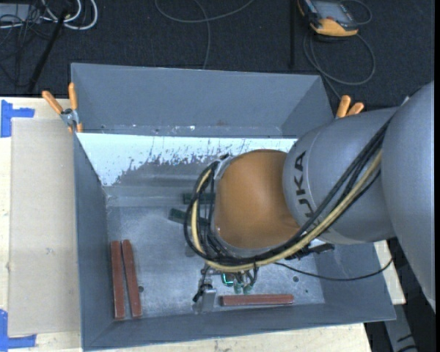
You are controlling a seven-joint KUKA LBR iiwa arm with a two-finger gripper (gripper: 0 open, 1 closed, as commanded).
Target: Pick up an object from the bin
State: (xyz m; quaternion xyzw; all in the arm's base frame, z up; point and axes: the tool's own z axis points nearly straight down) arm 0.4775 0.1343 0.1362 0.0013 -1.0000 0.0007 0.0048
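A: Where is the gripper (pixel 205 293)?
B: Low in the grey bin (pixel 198 101), at about 6 o'clock of its floor, under the arm's orange cover (pixel 253 196) and looped cables (pixel 196 222). I cannot tell whether it is wide or narrow, because the cover hides most of it.
A: What lies nearest?
B: A flat reddish-brown bar (pixel 257 299), lying crosswise at 5 o'clock near the front wall. Its left end is just beside the gripper, at the gripper's 3 o'clock. I cannot tell if they touch.
A: Anything else?
B: Two more reddish-brown bars (pixel 125 279) lie side by side at 8 o'clock, well apart from the gripper. A small dark piece (pixel 180 214) peeks out at the cover's 9 o'clock
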